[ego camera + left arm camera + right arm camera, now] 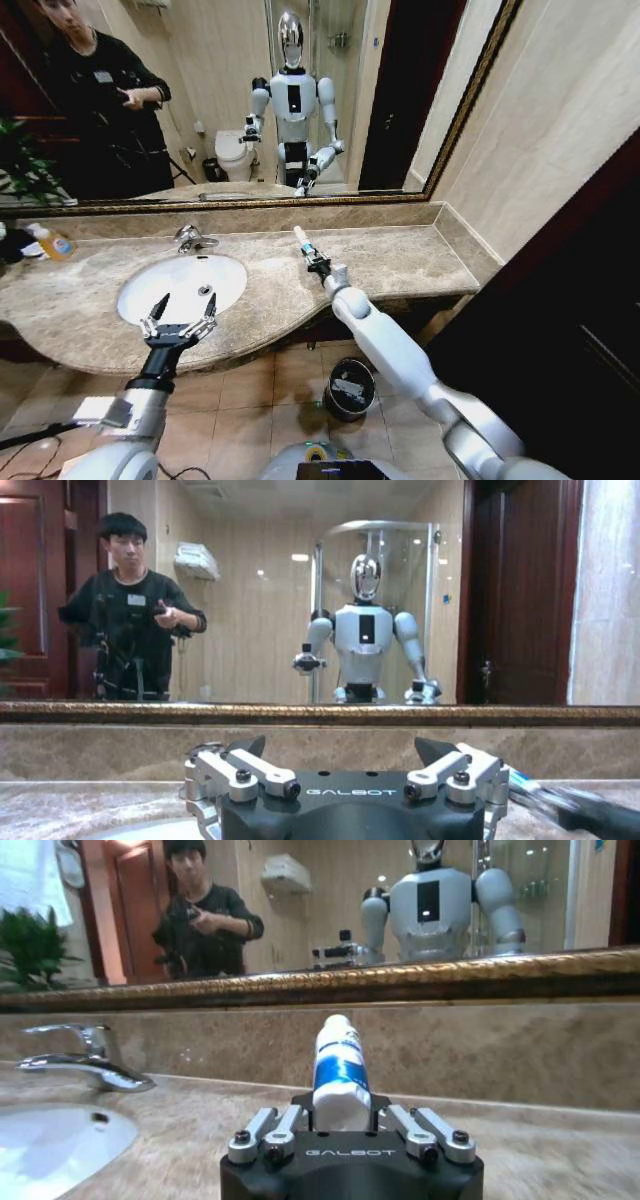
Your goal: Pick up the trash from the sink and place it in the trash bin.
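Observation:
The white oval sink (pixel 150 290) is set in a beige marble counter, and its chrome drain shows. My left gripper (pixel 178 318) hovers open over the sink's front rim, nothing between its fingers (pixel 245 769). My right gripper (pixel 314 262) is over the counter to the right of the sink, shut on a piece of trash, a small white tube with a blue label (pixel 302 240) (pixel 338 1061) that points toward the mirror. The black trash bin (pixel 328 386) with a silver rim stands on the tiled floor below the counter, under my right arm, with something pale inside.
A chrome faucet (pixel 192 238) (pixel 80 1061) stands behind the sink. A white-capped bottle (pixel 50 242) of orange liquid stands at the counter's far left. A wide mirror backs the counter. A dark wooden panel (pixel 580 300) closes the right side. Cables lie on the floor at the left.

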Available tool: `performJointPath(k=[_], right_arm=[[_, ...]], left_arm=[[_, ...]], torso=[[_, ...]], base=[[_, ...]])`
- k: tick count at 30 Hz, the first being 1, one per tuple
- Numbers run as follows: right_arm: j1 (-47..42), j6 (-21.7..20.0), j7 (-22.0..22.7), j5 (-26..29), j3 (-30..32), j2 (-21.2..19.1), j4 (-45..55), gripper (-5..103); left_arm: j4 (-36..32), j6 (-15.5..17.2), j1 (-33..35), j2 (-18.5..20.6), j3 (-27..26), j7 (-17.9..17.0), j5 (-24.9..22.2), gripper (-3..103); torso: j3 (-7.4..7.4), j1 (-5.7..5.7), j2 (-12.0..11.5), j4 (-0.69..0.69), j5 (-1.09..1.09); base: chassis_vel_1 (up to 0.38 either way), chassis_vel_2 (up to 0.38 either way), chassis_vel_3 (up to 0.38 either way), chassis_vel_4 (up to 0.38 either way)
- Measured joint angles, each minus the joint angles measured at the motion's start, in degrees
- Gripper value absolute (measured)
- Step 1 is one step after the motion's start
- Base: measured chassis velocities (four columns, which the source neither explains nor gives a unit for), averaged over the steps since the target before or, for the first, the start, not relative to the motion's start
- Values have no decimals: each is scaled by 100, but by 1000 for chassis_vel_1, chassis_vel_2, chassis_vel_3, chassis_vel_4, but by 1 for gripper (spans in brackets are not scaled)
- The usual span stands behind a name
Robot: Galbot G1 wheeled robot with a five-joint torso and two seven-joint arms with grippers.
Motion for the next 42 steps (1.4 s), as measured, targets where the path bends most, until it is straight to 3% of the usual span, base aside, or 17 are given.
performJointPath(k=[9, 11, 16, 23, 26, 29, 37, 40, 42], right_arm=[[-1695, 125, -631, 215, 928, -628, 1302, 30], [-2010, 270, -698, 255, 1071, -744, 1483, 30], [-3190, 1078, -740, 282, 1294, -935, 2115, 30], [-4244, 1587, -1075, 155, 1711, -958, 2268, 30], [-4604, 1997, -1444, 76, 2007, -904, 1751, 30], [-4687, 2170, -1514, 94, 2078, -839, 1243, 30], [-4413, 2156, -1732, 117, 1925, -600, -230, 30], [-3922, 2404, -1888, -461, 1871, -281, -1556, 30], [-3807, 2458, -1912, -554, 1865, -211, -1868, 30]], left_arm=[[0, 0, -1, 0, 1, 3, 0, 100], [0, 0, 0, 0, 1, 1, 0, 100], [0, 0, -1, 0, 1, 1, 0, 100], [0, 0, 0, 0, 0, 1, 0, 100], [0, 0, 0, 0, 0, 1, 0, 100], [0, 0, 0, 0, 1, 1, 0, 100], [1, 0, 0, 1, 1, 1, 0, 100], [0, 0, 0, 0, 1, 1, 0, 100], [0, 0, 0, 0, 0, 1, 0, 100]], torso=[[-1, -1, 0, 0, 2], [-1, -1, 0, -1, 1], [0, 0, 0, 0, 2], [-1, -1, 0, 0, 2], [0, 0, 0, -1, 2], [0, 0, -1, -1, 2], [0, 0, -1, -1, 2], [0, 0, 0, 0, 1], [0, 1, -1, 1, 2]], base=[[0, 0, 0, 0], [0, 0, 0, 0], [0, 0, 0, 0], [0, 0, 0, 0], [0, 0, 0, 0], [0, 0, 0, 0], [0, 0, 0, 0], [0, 0, 0, 0], [0, 0, 0, 0]])
